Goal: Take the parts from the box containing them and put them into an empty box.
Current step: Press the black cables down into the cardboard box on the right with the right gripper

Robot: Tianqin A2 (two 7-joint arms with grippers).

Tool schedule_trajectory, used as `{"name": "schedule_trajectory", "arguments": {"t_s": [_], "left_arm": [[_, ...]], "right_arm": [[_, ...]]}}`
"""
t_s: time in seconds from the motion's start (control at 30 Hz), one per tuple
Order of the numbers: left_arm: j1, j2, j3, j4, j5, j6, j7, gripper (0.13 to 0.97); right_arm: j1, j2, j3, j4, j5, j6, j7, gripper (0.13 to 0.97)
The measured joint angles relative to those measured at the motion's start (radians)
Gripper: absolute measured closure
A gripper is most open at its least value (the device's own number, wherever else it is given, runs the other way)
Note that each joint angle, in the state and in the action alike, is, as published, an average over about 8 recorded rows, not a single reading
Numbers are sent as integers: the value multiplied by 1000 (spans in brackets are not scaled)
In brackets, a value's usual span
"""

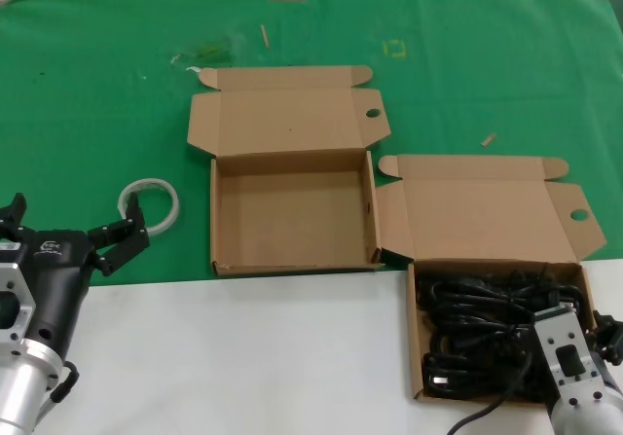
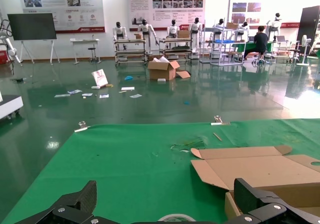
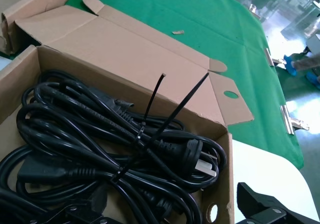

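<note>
While your right gripper [image 1: 584, 343] hovers over the box containing them [image 1: 492, 223], its fingers are nearly fully open. You see the parts [image 3: 115, 154], coiled black cords, lying inside that box. Your left gripper [image 1: 73, 233] waits spread wide beside the white ring [image 1: 150, 204], left of the empty box [image 1: 292, 211] on the desk [image 1: 243, 357].

Both boxes, the empty one [image 1: 292, 211] and the full one [image 1: 487, 223], are plain brown cardboard, matt and slightly fibrous. The cords [image 3: 100, 149] wear smooth black rubbery sheathing with a faint sheen, bound by thin black plastic ties [image 3: 172, 111]; one plug shows bare metal pins. The cloth [image 1: 97, 94] is green felt, dull and lightly creased. The tabletop [image 1: 243, 357] is smooth matt white. The ring [image 1: 150, 205] looks like whitish tape
</note>
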State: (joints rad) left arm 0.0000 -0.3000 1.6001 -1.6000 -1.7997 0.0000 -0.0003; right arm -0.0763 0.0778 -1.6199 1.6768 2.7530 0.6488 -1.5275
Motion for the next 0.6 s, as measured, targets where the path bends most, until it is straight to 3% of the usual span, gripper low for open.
{"name": "schedule_trajectory", "arguments": {"t_s": [0.6], "left_arm": [[0, 0, 0, 0, 0, 0, 0, 132]], "right_arm": [[1, 0, -10, -18, 0, -24, 32, 375]]}}
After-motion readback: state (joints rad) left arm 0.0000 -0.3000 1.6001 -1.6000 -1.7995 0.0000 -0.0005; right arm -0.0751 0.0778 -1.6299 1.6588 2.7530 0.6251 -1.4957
